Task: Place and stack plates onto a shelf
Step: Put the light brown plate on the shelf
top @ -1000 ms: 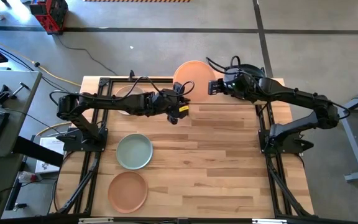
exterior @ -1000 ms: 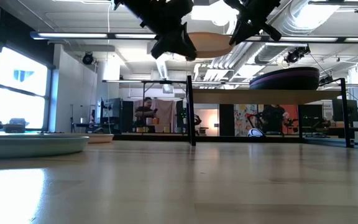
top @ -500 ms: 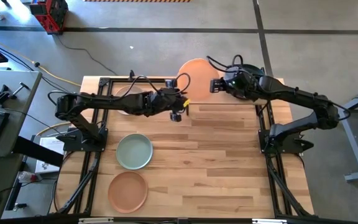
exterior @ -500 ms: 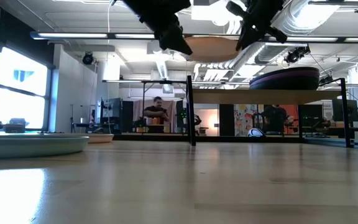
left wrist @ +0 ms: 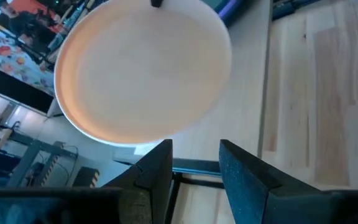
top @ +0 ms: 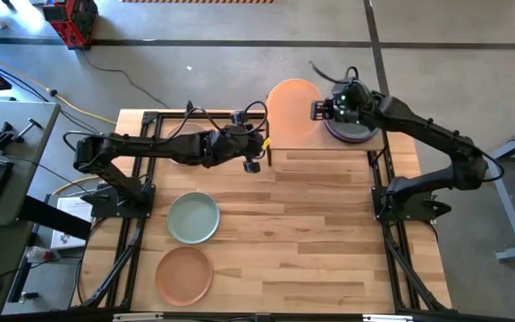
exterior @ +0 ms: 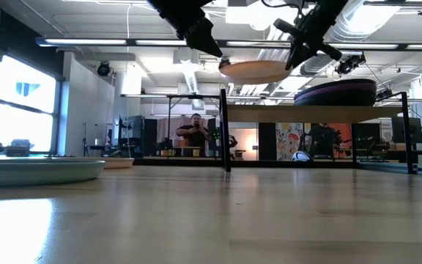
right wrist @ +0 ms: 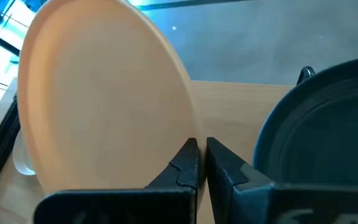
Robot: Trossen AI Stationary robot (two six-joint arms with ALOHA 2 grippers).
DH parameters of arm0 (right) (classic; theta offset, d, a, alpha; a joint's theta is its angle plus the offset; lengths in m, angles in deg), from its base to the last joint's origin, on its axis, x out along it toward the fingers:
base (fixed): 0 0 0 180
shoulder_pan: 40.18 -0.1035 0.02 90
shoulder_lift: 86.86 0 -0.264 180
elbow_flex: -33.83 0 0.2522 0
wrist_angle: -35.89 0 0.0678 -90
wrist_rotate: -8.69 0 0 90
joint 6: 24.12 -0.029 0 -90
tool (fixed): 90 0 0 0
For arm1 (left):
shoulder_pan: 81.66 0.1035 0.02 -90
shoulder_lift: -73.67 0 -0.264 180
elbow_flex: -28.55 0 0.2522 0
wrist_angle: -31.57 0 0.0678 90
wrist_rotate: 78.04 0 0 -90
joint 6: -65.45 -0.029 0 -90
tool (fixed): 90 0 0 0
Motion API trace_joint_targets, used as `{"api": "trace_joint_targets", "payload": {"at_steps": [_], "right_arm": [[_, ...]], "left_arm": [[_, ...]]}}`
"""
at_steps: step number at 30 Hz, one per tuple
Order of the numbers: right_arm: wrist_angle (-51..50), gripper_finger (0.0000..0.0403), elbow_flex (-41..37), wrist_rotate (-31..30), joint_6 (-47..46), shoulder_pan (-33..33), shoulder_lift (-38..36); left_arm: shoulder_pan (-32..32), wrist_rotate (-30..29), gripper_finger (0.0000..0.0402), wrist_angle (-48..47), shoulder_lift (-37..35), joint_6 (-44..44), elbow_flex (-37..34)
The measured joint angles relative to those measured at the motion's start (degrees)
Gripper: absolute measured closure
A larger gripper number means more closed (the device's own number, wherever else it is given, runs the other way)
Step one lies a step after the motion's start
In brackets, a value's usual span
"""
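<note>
A peach plate (top: 291, 105) hangs above the left half of the shelf (top: 307, 141), a raised light-wood board at the table's far side. My right gripper (right wrist: 197, 149) is shut on the plate's rim. On the shelf's right half sits a stack of plates (top: 351, 131) with a dark one on top and a purple one below (exterior: 335, 93). My left gripper (left wrist: 195, 149) stands open just short of the peach plate (left wrist: 142, 68), on its left, touching nothing. My right gripper pinches the peach plate's rim (right wrist: 188, 132) between its two fingers, on the side toward the stack. The fingers come from the table's right, slanting down. The plate (exterior: 255, 70) is lifted clear above the shelf board and lies nearly level.
A sage green plate (top: 193, 217) and a terracotta plate (top: 184, 275) lie on the tabletop's near left. A pale plate (top: 179, 146) shows partly under my left arm. The shelf's black posts (exterior: 224, 132) stand at its corners. A person stands in the room behind.
My left gripper has opened and let go of the peach plate's left rim, has rolled, and has drawn back a little toward the table's left. My right gripper has carried the plate toward the right and slightly down, over the shelf, and the plate has come nearer level.
</note>
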Motion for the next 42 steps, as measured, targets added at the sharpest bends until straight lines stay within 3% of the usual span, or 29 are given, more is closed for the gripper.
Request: {"api": "trace_joint_targets", "payload": {"at_steps": [4,17,30,42], "right_arm": [[-0.9,0.0403,0.0,3.6,2.9,3.1,0.0],[-3.3,0.0403,0.0,5.0,6.1,3.7,2.2],[-3.5,0.0403,0.0,4.6,6.3,3.4,7.4],[-3.3,0.0402,0.0,3.6,7.6,5.0,7.8]], "left_arm": [[-0.6,-0.1,0.0279,-2.3,0.0,0.1,0.0],[-1.3,0.0,0.0280,-2.9,0.0,3.4,0.0],[-1.3,-0.1,0.0280,-3.8,0.0,3.6,0.0],[-1.3,0.0,0.0280,-3.7,0.0,3.6,0.0]]}}
